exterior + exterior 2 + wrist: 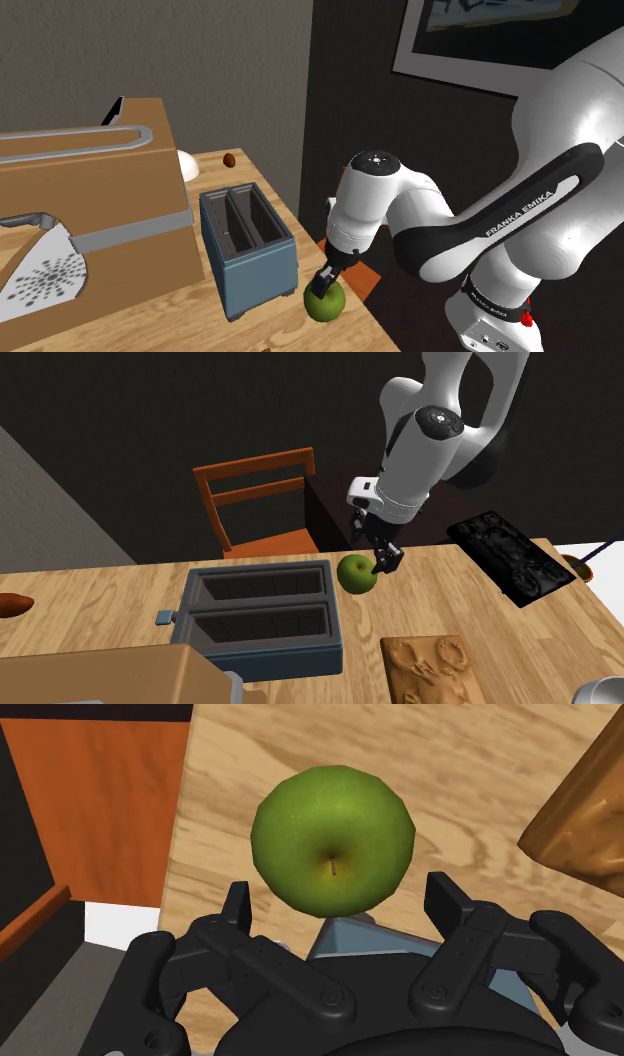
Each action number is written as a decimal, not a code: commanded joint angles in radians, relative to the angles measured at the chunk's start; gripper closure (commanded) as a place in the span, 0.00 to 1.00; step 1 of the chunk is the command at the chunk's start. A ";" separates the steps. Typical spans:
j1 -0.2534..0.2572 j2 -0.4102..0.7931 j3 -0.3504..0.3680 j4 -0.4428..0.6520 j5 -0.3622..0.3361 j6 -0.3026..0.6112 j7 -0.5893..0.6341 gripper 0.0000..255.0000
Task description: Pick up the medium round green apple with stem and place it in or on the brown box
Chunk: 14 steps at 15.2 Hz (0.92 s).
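— Green apple [333, 839]: where?
— On the table [440, 602], near its edge, just beside the toaster [250, 270]; bare wood on its other side. A chair [262, 502] stands past that edge.
— Gripper [339, 892]?
— Over it, fingers spread apart, clasping nothing.

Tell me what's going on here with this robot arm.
A white robot arm holds its black gripper right at a green apple that sits near the edge of the wooden table, beside a blue-grey toaster. The fingers stand open on either side of the apple, not clasping it. The brown box stands beside the toaster.
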 commanded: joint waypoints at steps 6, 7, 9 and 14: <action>-0.062 0.081 0.052 -0.009 -0.074 0.083 0.058 0.00; -0.062 0.081 0.052 -0.009 -0.075 0.083 0.058 0.00; -0.062 0.081 0.052 -0.009 -0.075 0.083 0.058 0.00; -0.061 0.081 0.052 -0.009 -0.074 0.083 0.057 1.00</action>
